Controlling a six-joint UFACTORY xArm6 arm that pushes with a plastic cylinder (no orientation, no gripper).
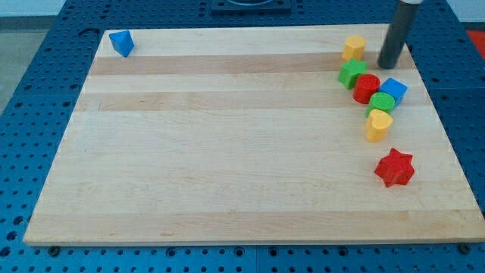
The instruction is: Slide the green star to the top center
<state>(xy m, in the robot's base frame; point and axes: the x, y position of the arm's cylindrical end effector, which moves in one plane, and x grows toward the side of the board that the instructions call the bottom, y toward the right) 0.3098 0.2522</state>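
The green star (352,73) lies near the view's top right, in a tight cluster of blocks. It touches a red cylinder (367,87) at its lower right, and a yellow block (353,47) sits just above it. My tip (390,66) rests on the board to the right of the green star, about a block's width away, right of the yellow block and just above a blue cube (393,89). It does not touch the green star.
A small green block (382,102) and a yellow heart (378,125) continue the cluster downward. A red star (394,167) lies apart, lower right. A blue block (121,42) sits at the board's top left corner. The wooden board (227,152) lies on a blue perforated table.
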